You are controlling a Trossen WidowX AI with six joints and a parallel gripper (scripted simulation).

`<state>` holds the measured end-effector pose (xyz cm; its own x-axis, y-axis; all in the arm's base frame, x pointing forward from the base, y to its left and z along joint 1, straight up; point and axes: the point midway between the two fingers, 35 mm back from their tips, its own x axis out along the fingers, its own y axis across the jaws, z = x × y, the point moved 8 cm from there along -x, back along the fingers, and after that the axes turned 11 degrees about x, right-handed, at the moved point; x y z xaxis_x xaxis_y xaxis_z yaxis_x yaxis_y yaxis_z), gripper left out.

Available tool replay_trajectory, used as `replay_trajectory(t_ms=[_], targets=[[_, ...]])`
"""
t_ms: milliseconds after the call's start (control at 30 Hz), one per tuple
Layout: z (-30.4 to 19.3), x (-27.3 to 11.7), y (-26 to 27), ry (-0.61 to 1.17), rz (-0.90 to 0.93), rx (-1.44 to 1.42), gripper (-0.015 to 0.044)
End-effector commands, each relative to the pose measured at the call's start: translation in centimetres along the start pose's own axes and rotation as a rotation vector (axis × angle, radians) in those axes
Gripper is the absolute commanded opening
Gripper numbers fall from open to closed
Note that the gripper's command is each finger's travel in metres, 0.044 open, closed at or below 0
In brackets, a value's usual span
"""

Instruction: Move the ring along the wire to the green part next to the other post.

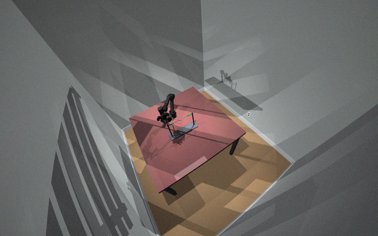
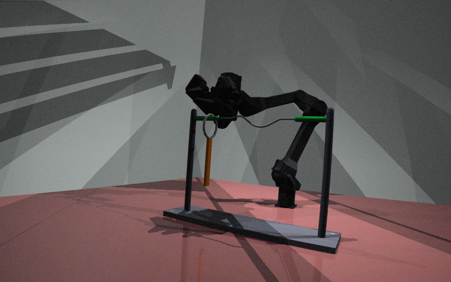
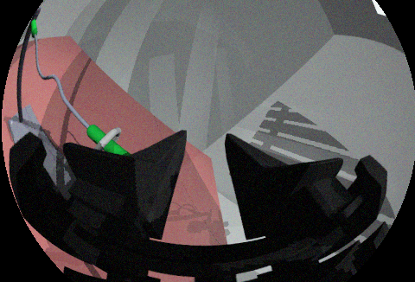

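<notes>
Below the claw (image 1: 163,120) (image 2: 208,102) (image 3: 206,137), the ring (image 2: 204,129) (image 3: 114,133) hung around the green part (image 2: 201,118) (image 3: 96,133), its orange handle (image 1: 173,128) (image 2: 208,161) pointing down. Beneath them spread a reddish table (image 1: 190,149) (image 2: 97,228) (image 3: 108,96), shadow-striped; grey walls (image 1: 302,58) (image 2: 150,140) (image 3: 259,70) and wood floor (image 1: 214,173) lay beyond. The black arm (image 1: 166,104) (image 2: 298,140) rose, then bent over toward the claw, which stood partly open, gripping nothing.

Tabletop (image 1: 214,126) (image 2: 121,241) (image 3: 130,122) — smooth, glossy; arm (image 1: 166,103) (image 2: 298,140) — matt.
</notes>
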<state>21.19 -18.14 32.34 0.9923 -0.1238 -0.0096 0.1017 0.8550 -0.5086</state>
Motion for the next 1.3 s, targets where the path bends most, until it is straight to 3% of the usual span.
replay_trajectory(t_ms=[0,267,700,967,1267], targets=[[-2.5,-0.9,-0.8,0.049,-0.067,0.029,0.0160],[-7.8,-1.8,1.0,0.081,-0.027,0.162,0.0160],[-16.9,-6.5,8.8,0.111,0.084,0.497,0.0160],[-18.5,-9.9,14.4,0.092,0.155,0.667,0.0160],[-17.9,-9.3,14.6,0.110,0.160,0.684,0.0160]])
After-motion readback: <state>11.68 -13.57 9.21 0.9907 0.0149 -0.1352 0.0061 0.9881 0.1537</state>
